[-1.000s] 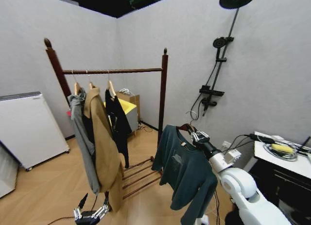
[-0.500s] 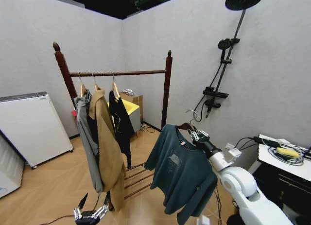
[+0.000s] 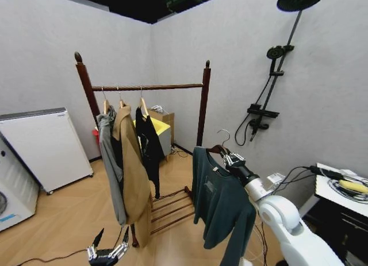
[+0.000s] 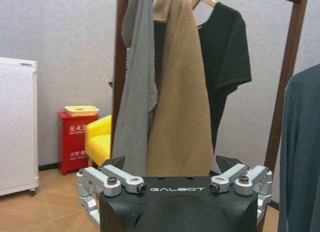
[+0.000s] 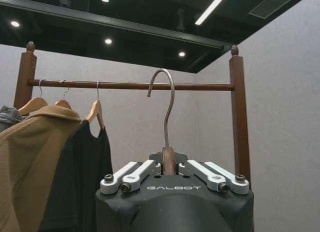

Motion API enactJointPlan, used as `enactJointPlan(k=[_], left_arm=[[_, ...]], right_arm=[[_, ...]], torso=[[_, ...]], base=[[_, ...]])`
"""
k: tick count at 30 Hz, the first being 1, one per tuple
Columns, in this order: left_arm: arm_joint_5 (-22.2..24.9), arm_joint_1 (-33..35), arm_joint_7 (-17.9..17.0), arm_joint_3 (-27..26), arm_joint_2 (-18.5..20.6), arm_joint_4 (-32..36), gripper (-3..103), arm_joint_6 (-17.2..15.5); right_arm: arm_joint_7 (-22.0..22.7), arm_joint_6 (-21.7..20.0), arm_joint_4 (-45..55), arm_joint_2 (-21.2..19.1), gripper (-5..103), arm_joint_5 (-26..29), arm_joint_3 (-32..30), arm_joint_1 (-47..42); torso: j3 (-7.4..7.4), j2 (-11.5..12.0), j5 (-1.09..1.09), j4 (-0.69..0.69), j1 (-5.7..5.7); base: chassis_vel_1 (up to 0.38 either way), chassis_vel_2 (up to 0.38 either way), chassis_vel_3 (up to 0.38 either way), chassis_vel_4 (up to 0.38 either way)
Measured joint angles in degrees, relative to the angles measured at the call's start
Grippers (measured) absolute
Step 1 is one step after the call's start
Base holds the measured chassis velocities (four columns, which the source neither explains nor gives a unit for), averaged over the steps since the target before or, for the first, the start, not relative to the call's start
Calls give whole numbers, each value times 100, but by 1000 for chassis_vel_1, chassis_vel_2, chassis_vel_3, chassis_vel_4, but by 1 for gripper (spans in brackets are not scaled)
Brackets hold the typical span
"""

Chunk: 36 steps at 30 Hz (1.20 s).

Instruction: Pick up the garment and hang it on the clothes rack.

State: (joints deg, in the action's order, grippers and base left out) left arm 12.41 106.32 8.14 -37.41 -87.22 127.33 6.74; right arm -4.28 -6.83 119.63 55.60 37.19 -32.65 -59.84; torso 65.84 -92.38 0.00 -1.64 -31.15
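Right gripper (image 3: 232,159): clamped on hanger (image 5: 167,161) of garment (image 3: 218,205)
Rack (image 3: 150,87): bar beyond the hook
Left gripper (image 3: 107,254): low, fingers apart

A mock-up home set inside a studio or lab: grey partition walls (image 3: 63,42) stop short of a black industrial ceiling (image 5: 125,21) with strip lights. At the frame's right a shower fitting (image 3: 276,70) hangs over wood-look flooring (image 3: 63,220). A clothes rack (image 3: 146,88) stands centre, a white appliance (image 3: 43,148) at left.
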Motion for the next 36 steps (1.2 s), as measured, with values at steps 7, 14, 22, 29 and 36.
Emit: enactJointPlan(k=[7,14,22,29,36], left_arm=[[0,0,0,0,0,0,100,0],[0,0,0,0,0,0,100,0],[0,-1,0,0,0,0,100,0],[0,0,0,0,0,0,100,0],[0,0,0,0,0,0,100,0]], right_arm=[[177,-92,-232,-16,10,17,352,555],[924,-165,-1714,192,10,70,1904,3047],[1443,-158,-2948,853,10,258,2922,4476],[1502,-51,-4237,1669,10,-212,3341,5508],[1327,185,-5537,2177,10,-506,3472,6274]], torso=[[-22,40,0,0,21],[-28,53,-1,-1,27],[-29,55,-2,1,27],[-30,55,-1,-1,29],[-30,56,0,0,29]], base=[[39,36,38,48],[0,0,0,0],[0,0,0,0],[0,0,0,0],[0,0,0,0]])
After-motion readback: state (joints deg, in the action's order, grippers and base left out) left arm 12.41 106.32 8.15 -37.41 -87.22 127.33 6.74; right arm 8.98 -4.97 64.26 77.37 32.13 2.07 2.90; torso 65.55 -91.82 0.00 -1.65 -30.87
